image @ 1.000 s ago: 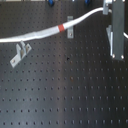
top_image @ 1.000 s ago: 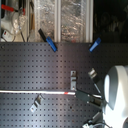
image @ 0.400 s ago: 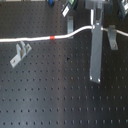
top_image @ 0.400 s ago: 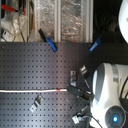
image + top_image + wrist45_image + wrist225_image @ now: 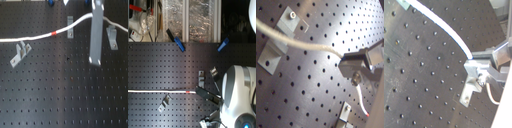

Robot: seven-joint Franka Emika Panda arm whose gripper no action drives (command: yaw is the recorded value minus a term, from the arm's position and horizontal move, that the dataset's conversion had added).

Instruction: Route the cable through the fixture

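The gripper (image 5: 97,59) is pinching the cable (image 5: 30,38) between its nearly closed fingers and has been carrying it along the board: over the last second the red band (image 5: 54,33) has slid from just beside the middle bracket (image 5: 71,26) to farther away from it. In the first exterior view the cable is now arching over that bracket, not seated in it. The 2 other brackets are empty, so routing is barely beginning.

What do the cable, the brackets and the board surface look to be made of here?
Cable: white flexible cord, likely plastic-jacketed, with a red band; it curves smoothly. Bracket: silvery folded sheet metal, dull sheen. Board: matte black plate with a regular hole grid, probably anodized metal.
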